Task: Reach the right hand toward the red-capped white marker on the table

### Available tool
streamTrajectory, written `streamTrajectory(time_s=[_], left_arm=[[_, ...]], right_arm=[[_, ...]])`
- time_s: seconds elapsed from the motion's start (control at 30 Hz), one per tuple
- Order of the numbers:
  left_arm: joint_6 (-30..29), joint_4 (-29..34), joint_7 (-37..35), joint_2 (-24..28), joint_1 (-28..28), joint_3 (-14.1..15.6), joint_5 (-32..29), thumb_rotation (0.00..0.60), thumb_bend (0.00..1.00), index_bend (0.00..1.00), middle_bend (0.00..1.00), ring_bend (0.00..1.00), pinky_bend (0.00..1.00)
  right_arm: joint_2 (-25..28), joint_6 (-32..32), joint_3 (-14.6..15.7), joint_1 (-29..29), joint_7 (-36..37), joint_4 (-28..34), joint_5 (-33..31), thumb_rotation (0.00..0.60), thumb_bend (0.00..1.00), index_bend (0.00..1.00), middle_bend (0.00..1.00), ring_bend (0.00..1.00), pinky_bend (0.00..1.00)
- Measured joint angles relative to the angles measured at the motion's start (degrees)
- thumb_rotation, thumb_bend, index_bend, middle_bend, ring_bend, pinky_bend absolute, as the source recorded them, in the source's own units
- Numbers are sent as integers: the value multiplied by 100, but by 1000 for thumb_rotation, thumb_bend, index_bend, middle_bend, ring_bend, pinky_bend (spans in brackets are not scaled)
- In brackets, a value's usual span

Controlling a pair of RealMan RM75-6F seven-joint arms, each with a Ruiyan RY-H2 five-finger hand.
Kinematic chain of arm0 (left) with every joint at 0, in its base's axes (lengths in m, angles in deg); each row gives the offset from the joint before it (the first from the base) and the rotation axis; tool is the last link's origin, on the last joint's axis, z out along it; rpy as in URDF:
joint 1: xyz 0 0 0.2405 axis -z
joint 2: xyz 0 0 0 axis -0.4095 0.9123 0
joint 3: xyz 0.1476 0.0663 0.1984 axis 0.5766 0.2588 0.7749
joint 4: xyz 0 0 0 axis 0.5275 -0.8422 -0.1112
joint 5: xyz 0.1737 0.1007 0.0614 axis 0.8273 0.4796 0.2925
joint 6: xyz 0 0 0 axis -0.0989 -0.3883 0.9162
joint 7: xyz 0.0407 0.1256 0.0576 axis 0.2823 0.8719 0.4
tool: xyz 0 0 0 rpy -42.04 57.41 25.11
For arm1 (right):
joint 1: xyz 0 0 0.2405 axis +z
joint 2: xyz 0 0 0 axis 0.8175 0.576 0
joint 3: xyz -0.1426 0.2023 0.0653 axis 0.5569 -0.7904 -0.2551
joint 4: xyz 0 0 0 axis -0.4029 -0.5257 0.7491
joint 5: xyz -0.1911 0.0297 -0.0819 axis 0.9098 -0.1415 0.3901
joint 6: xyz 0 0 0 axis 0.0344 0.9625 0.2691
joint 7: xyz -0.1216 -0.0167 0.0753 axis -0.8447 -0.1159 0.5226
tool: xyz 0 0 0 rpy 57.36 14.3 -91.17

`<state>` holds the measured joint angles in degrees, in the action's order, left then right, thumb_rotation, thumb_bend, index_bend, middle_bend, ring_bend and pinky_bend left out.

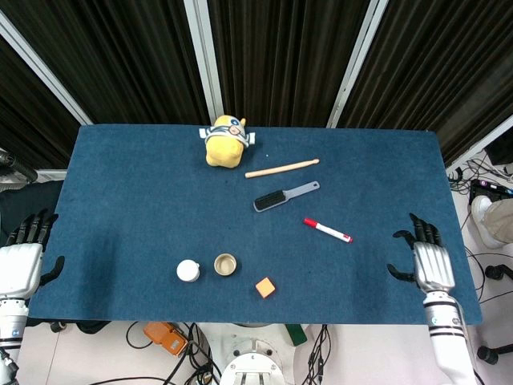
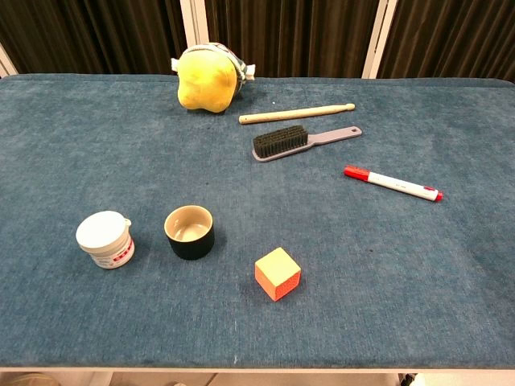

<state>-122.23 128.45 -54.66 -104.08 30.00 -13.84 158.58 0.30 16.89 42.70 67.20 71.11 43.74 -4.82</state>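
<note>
The red-capped white marker (image 1: 327,231) lies flat on the blue table, right of centre, its cap pointing to the upper left; the chest view shows the marker (image 2: 392,183) at mid-right. My right hand (image 1: 426,257) hovers over the table's right front part, fingers spread and holding nothing, well to the right of the marker and slightly nearer the front. My left hand (image 1: 22,258) stays off the table's left front corner, fingers apart and empty. Neither hand appears in the chest view.
A grey brush (image 1: 284,196) and a wooden stick (image 1: 281,168) lie beyond the marker. A yellow plush toy (image 1: 224,142) sits at the back. A white jar (image 1: 188,271), a dark cup (image 1: 225,264) and an orange cube (image 1: 265,287) stand near the front edge.
</note>
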Motion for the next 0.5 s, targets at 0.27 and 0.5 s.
streamTrajectory(time_s=[0.27,0.5], left_arm=[[5,4,-45,0,-4,-13,-33,600,344,81,0,0,165],[30,1,-43,-5,4,-10,-36,600,344,81,0,0,165]], right_arm=[[-872,-799,-425,955,-773,-693,-798,600,314,444,20,9,0],[-1276,-1158,-527,1480,-1276,-1187,-1288,600,323,460,20,9,0]])
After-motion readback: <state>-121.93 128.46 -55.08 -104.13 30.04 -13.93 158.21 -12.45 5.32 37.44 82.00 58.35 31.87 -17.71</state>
